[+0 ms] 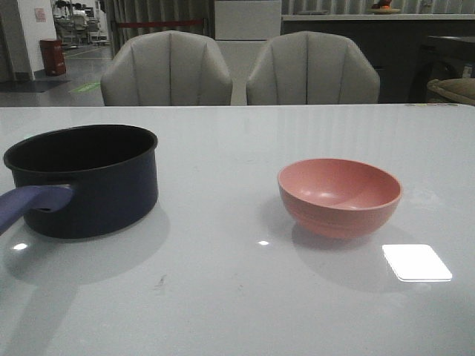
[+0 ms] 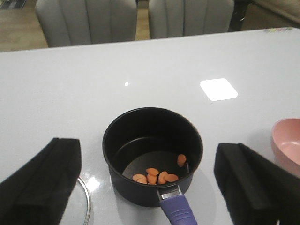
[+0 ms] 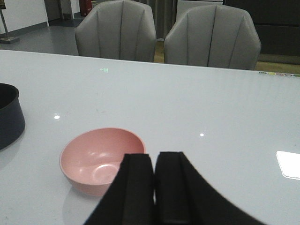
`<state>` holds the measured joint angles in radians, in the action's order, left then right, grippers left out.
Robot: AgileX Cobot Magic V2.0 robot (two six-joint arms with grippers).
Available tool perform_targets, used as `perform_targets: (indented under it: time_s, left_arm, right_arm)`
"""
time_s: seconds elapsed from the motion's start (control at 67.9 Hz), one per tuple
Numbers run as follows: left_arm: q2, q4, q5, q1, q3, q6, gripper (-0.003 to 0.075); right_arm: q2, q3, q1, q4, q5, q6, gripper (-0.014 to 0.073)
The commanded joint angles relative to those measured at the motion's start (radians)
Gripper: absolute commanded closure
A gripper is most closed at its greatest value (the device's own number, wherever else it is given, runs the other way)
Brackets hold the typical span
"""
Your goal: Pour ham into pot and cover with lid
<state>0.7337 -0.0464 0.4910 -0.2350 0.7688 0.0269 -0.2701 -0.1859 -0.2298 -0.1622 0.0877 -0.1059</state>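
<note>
The dark navy pot (image 1: 89, 185) stands at the left of the table, its purple-blue handle (image 1: 30, 204) toward the near left. In the left wrist view the pot (image 2: 152, 154) holds several orange ham pieces (image 2: 157, 176) on its bottom. My left gripper (image 2: 147, 180) is open, raised over the pot, its fingers (image 2: 42, 180) wide apart. An edge of the glass lid (image 2: 86, 202) lies on the table beside the pot. The pink bowl (image 1: 339, 194) stands empty at the right. My right gripper (image 3: 154, 161) is shut and empty, above and beside the bowl (image 3: 101, 157).
Two grey chairs (image 1: 237, 70) stand behind the table's far edge. A bright light reflection (image 1: 416, 262) lies on the glossy white table (image 1: 237, 297) near the bowl. Neither arm shows in the front view.
</note>
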Motion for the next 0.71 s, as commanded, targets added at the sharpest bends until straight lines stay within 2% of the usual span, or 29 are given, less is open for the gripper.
perform_targets:
  time_s: [0.0, 0.147, 0.383, 0.589, 0.693]
  left_arm:
    - [0.114, -0.001, -0.020, 0.058, 0.091, 0.039, 0.0103]
    - [0.245, -0.029, 0.066, 0.164, 0.154, 0.039, 0.0103]
    - [0.383, -0.042, 0.123, 0.315, 0.188, 0.039, 0.0103]
    - [0.520, -0.061, 0.262, 0.392, 0.312, 0.013, 0.0103]
    - [0.613, -0.125, 0.332, 0.421, 0.387, -0.027, 0.0103]
  right_arm:
    - [-0.008, -0.029, 0.002, -0.001, -0.088, -0.003, 0.0428]
    - [-0.008, -0.029, 0.002, -0.001, -0.088, -0.003, 0.0428]
    - [-0.008, -0.029, 0.002, -0.001, -0.088, -0.003, 0.0428]
    - [-0.008, -0.029, 0.002, -0.001, -0.088, -0.003, 0.0428]
    - [-0.008, -0.029, 0.002, -0.001, -0.088, -0.003, 0.0428]
